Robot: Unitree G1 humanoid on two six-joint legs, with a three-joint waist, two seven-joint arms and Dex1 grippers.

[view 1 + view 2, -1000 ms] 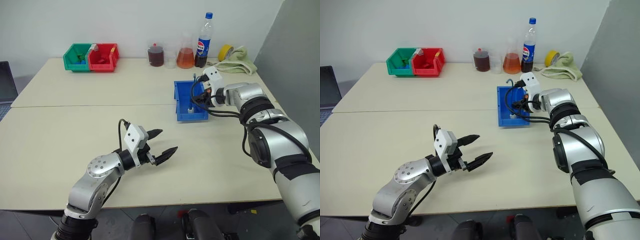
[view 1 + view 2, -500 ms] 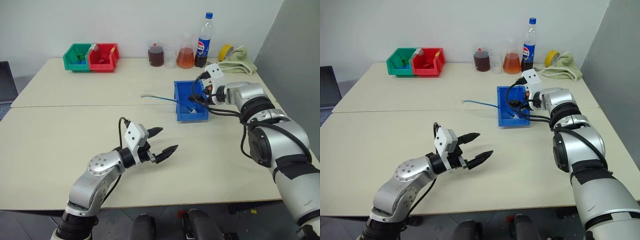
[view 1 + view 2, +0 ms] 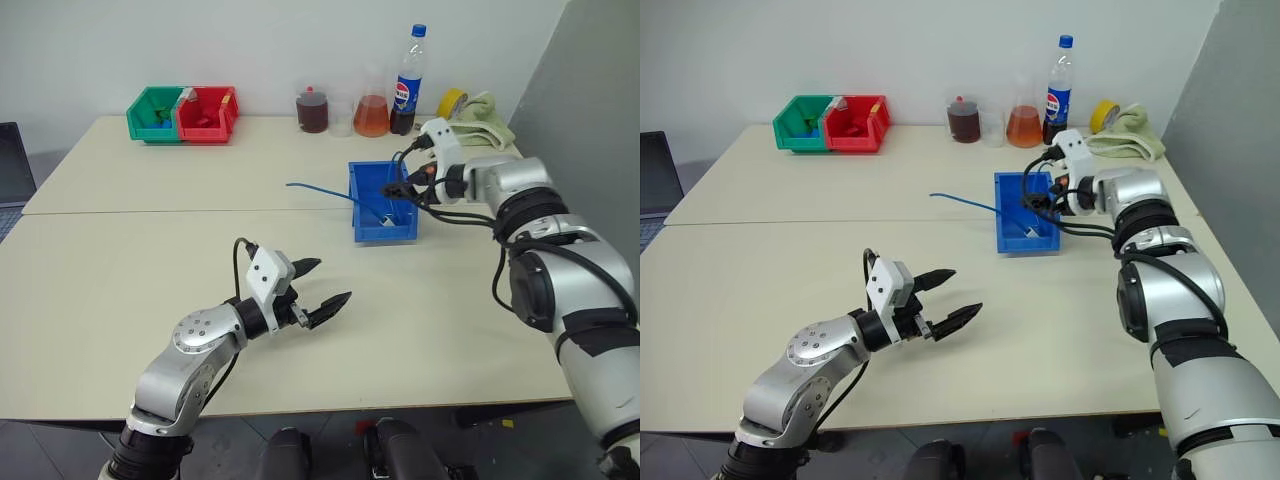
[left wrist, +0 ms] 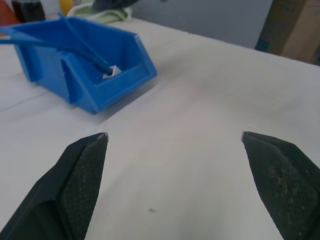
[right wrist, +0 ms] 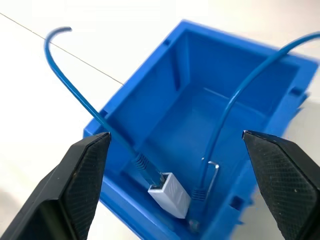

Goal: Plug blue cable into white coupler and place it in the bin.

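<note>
One rectangular, open-topped bright blue plastic bin (image 3: 1027,243) stands on the pale, matte tabletop (image 3: 780,270), at about 2 o'clock from the table's centre. Inside it lies one small white boxy plastic coupler (image 5: 170,194), smooth-faced, resting on the bin floor near a corner. In the right wrist view two strands of thin, light-blue flexible cable (image 5: 80,95) are counted: one ends in a ribbed plug seated in the white coupler and arches up and out over the bin wall, its free end curling above the table at about 9 o'clock from the bin; the other (image 5: 235,95) descends into the bin from the opposite side and ends in a plug with a clear latch, just beside the coupler. Whether the two strands are one cable cannot be told. Two grippers are present, each with two black, fine-textured, tapering fingers. The right gripper (image 5: 175,145) hangs above the bin with its fingers spread wide, holding nothing. The left gripper (image 3: 318,292) sits low over bare tabletop at about 7 o'clock from the bin, well apart from it, fingers likewise spread and holding nothing. At the table's far edge stand one green bin (image 3: 153,114) and one red bin (image 3: 207,114) touching side by side, two flasks of dark and orange liquid, one cola bottle (image 3: 407,82), one yellow tape roll (image 3: 450,103) and one crumpled pale cloth (image 3: 482,118).
</note>
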